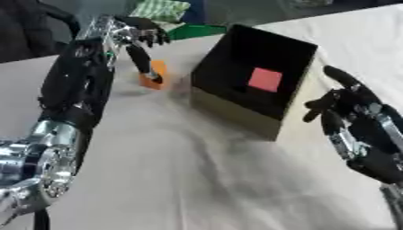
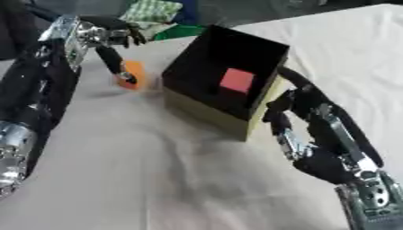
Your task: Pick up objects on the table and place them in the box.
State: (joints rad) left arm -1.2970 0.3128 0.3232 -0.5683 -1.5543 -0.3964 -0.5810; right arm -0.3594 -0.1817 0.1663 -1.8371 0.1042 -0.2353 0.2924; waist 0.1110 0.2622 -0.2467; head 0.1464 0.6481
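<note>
An orange block (image 1: pixel 153 72) stands on the white cloth just left of the box. My left hand (image 1: pixel 130 32) hovers above and behind it. One long straight digit reaches down and touches the block's front, while the other fingers (image 1: pixel 155 37) stay up, away from it. The cardboard box (image 1: pixel 236 114) is tan outside and black inside, and a red block (image 1: pixel 265 79) lies on its floor. My right hand (image 1: pixel 355 117) hangs to the right of the box with relaxed fingers, holding nothing.
Beyond the table's far edge lie a green checked cloth (image 1: pixel 162 9), a green object (image 1: pixel 194 30) and something blue (image 1: pixel 194 11). The white tablecloth (image 1: pixel 204 179) stretches wide in front of the box.
</note>
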